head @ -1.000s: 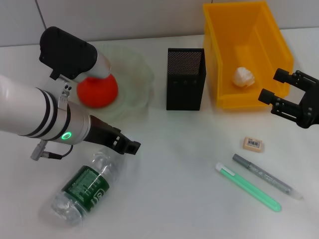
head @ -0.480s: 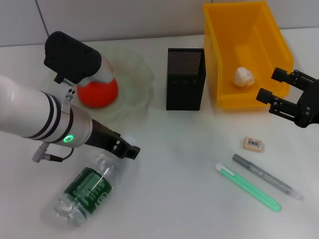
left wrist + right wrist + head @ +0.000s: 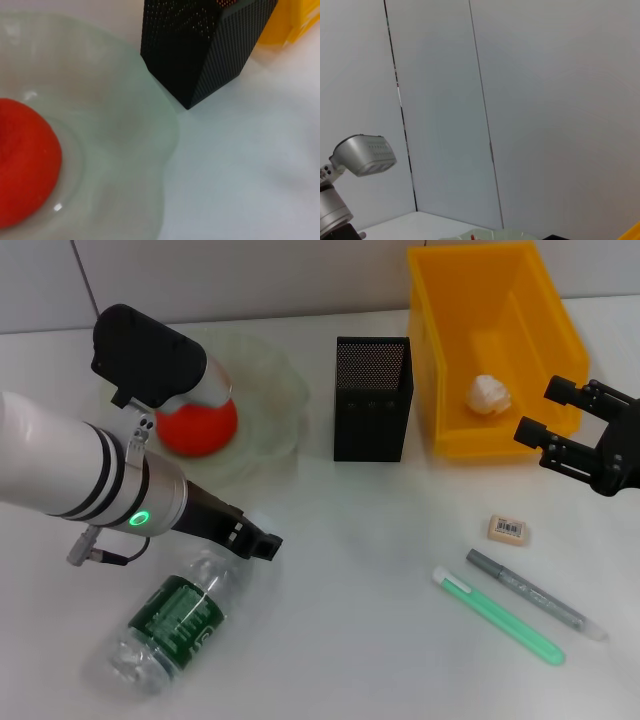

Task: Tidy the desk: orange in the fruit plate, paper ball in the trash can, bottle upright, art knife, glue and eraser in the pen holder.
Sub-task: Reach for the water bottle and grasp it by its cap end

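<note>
Orange (image 3: pixel 197 426) resting in fruit plate (image 3: pixel 270 390), L gripper (image 3: pixel 190 400) in front of it, finger state can't tell, bottle (image 3: pixel 170 625) lying on side nr front, R gripper (image 3: pixel 560 430) fingers apart beside trash can (image 3: pixel 445 360), eraser (image 3: pixel 508 529) on desk.

orange (image 3: pixel 197 424) in fruit plate (image 3: pixel 270 390); bottle (image 3: pixel 172 622) lying flat

The orange (image 3: pixel 197 424) was red-orange, the fruit plate (image 3: pixel 270 390) pale translucent green, the trash can (image 3: pixel 452 360) bright yellow, the pen holder (image 3: pixel 372 400) black mesh, the bottle (image 3: pixel 170 623) dark-green-labelled.
</note>
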Controlling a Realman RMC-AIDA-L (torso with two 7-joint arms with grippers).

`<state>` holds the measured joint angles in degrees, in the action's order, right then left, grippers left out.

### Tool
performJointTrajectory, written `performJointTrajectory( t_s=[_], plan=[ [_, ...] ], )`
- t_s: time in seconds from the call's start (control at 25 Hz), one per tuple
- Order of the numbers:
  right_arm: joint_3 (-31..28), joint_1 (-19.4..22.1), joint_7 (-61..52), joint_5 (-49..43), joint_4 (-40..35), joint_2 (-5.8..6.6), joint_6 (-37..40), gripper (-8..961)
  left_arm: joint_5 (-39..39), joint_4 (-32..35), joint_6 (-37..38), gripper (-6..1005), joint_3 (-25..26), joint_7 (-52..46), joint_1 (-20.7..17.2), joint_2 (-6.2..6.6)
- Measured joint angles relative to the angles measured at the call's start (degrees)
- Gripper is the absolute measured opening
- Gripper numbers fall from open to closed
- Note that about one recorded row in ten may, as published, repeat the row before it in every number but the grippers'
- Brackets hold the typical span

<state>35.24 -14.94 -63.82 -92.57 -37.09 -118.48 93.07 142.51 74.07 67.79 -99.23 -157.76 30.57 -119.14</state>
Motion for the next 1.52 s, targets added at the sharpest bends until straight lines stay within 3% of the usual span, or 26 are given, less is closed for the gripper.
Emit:
performJointTrajectory(
  t_s=[0.64, 0.84, 1.52],
  plan=[
    [0.0, 0.18, 0.01, 0.18, 0.0, 0.0, 0.01, 732, -0.16, -1.57, -0.53, 607, -0.08, -0.53, 0.46, -0.04],
    [0.0, 0.19, 0.01, 0.29, 0.0, 0.0, 0.01, 732, -0.14, -1.57, -0.66, 439, -0.4, -0.6, 0.63, -0.03],
    [0.0, 0.45, 0.01, 0.38, 0.0, 0.0, 0.01, 733, 0.12, -0.82, -0.3, 440, -3.46, -0.15, 1.42, -0.04]
  ],
)
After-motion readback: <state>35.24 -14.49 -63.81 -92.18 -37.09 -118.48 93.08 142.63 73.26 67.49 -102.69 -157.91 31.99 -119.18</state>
